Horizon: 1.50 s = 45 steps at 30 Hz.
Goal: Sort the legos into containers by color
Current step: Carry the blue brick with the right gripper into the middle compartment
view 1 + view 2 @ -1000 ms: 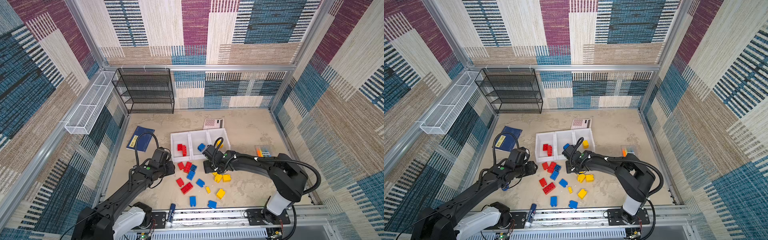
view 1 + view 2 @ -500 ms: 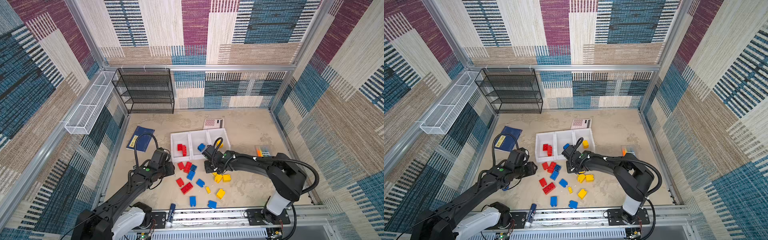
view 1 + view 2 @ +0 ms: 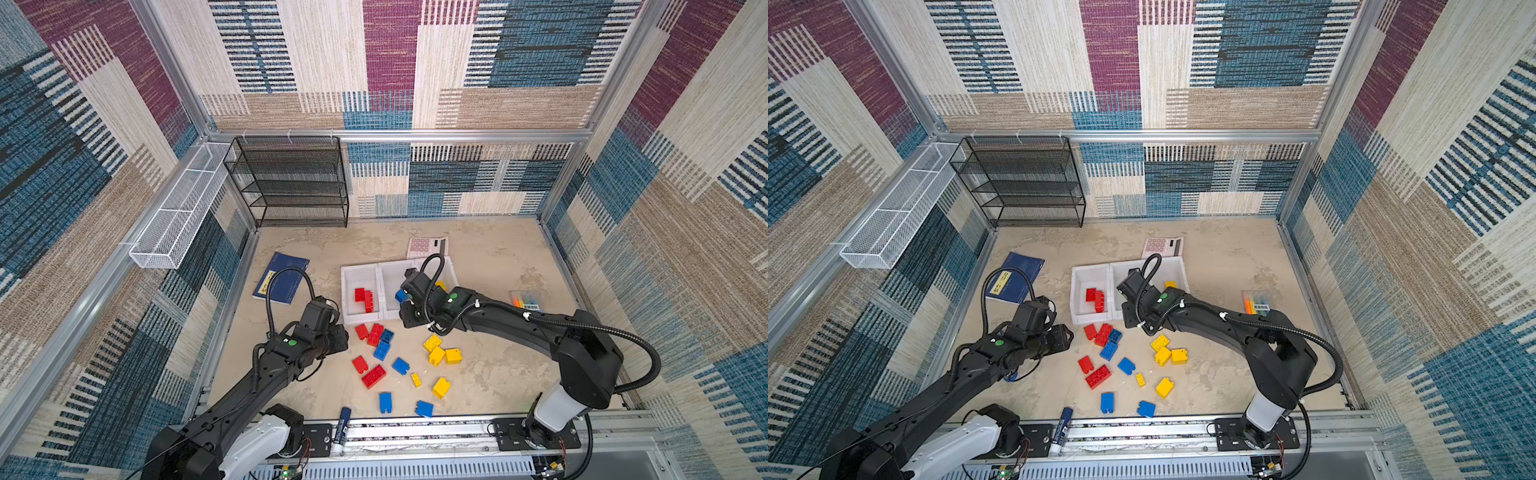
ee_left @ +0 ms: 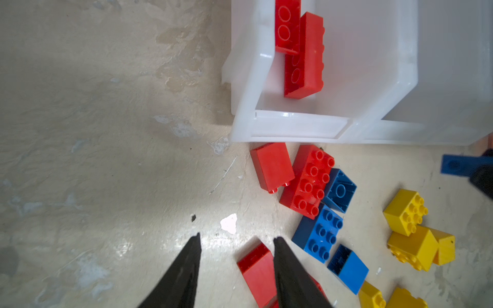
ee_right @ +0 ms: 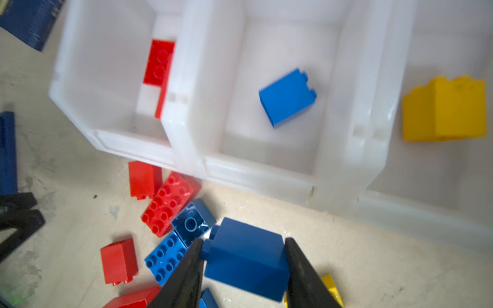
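1. The fingers [image 5: 186, 280] of the right gripper [image 5: 244, 239] are closed on a blue lego [image 5: 248, 261], just in front of the containers [image 5: 256, 173].
2. The fingers [image 4: 184, 274] of the left gripper [image 4: 237, 237] stand a little apart and hold nothing, near the front of the containers.
3. Inside the containers lie red legos [image 3: 365, 300], one blue and one yellow. The loose legos [image 3: 373, 376] are scattered in front of the containers.
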Tool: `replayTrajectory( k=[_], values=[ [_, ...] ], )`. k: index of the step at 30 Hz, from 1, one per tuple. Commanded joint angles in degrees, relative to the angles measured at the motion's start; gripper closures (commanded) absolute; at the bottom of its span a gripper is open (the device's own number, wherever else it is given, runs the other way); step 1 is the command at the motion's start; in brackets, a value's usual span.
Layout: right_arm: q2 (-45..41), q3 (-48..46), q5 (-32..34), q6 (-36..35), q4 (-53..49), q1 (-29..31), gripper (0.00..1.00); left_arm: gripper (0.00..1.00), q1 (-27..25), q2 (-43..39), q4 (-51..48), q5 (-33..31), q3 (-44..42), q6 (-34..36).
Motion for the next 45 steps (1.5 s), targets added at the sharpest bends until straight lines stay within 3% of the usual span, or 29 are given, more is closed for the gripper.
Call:
replayTrajectory(
  k=[1,8,14,20,37,45],
  values=[
    [2.41,3.99,-0.28,-5.18,0.59,-1.64,0.56,0.52,0.01,-0.52,-0.87,-0.56,-0.20,-1.05],
    [10.06,9.77,-4.26,-7.04,2.43,-3.11,0.56,0.52,-0.03,-2.67,-1.68,0.06,-1.22,-1.87],
    [11.11,10.45,-4.42,-6.30,3.20,-3.12,0.55,0.52,0.05,-4.60,-2.61,-0.02,-2.08,-2.24],
    [11.22,11.08,-3.65,-6.11,2.11,-3.18,0.33,0.52,0.02,-4.80,-2.79,0.40,-2.19,-2.32],
    [1.37,2.38,-3.08,-2.02,3.11,-3.20,0.31,0.51,-0.29,-5.05,-5.63,3.71,-2.94,-1.18],
    [-5.70,-6.00,-2.51,1.77,4.45,-3.20,0.30,0.49,-3.30,-4.33,-3.28,9.81,-6.80,-4.40]
  ],
)
